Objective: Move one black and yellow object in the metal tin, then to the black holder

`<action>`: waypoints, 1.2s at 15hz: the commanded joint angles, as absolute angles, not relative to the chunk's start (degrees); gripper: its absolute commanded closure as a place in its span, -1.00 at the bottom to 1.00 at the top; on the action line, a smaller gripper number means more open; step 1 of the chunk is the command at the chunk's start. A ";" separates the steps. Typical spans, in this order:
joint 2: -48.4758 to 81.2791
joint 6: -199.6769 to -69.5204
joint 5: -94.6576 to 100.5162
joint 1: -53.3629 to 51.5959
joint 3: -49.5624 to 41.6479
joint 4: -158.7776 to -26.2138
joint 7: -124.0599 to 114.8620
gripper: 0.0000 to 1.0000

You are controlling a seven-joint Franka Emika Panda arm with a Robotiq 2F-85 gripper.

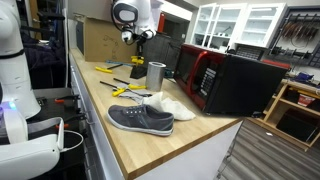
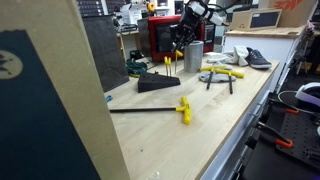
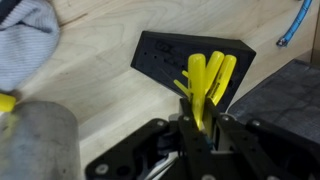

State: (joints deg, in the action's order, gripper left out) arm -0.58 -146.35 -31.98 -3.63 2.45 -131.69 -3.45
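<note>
The jaws of the gripper (image 3: 200, 122) are seen clamped on a yellow and black tool (image 3: 197, 85), which is held with its long axis in line with the fingers. In the wrist view the holder (image 3: 170, 55) lies directly ahead of the jaws, flat on the worktop (image 3: 100, 90). Two more yellow handles (image 3: 222, 75) appear to stand in one corner of it. Because they overlap the held tool, it cannot be told for sure whether its tip is already in a hole. The tin (image 3: 35, 140) lies off to the side of the jaws, apart from the tool, so the step to the holder is judged to be the one in hand. In an exterior view the gripper (image 2: 181, 42) hangs over the holder (image 2: 155, 86), toward the far end of the worktop, and the tin (image 2: 193, 62) is just beside them. No brand, label or writing can be read on any of these things
</note>
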 commanded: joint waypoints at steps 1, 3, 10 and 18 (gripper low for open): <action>-0.70 -147.57 -34.91 -3.86 3.02 -132.27 -1.46 0.92; -0.02 -147.77 -35.76 -3.73 2.85 -132.07 -1.29 0.92; 2.03 -148.17 -38.02 -3.01 2.91 -132.30 0.26 0.92; 3.44 -149.87 -39.07 -3.29 3.43 -131.83 1.20 0.92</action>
State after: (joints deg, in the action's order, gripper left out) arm 2.49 -147.95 -36.69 -3.34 2.63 -131.80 -1.20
